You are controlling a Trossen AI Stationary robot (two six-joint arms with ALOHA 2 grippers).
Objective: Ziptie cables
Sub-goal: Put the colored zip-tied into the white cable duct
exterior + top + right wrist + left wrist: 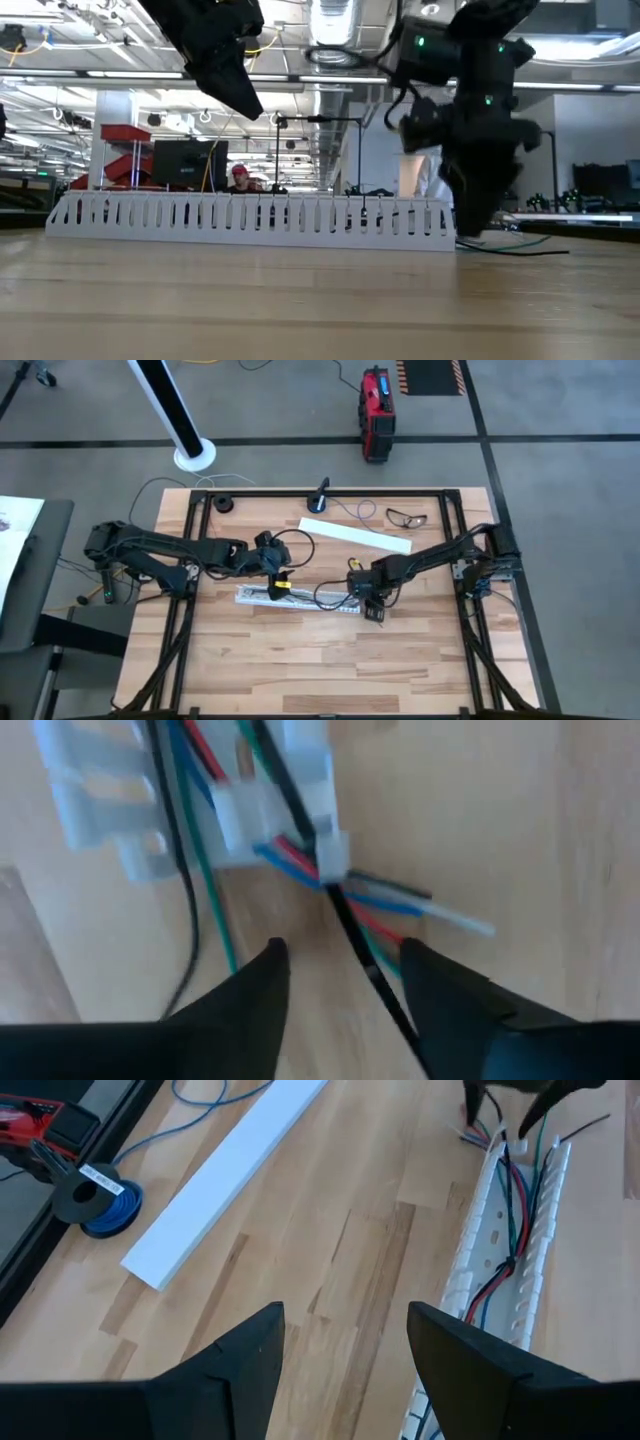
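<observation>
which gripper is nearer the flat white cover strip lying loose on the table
Left. The left gripper hovers just off the near end of the flat white strip. The right gripper is farther from it, at the slotted duct's end where the cables spill out.

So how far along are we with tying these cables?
Done: the cables lie in the slotted white duct, and one tie seems to cinch them. In hand: right hand, open, hovers over the loose wire ends; left hand is open, empty. Left: the remaining ties.
</observation>
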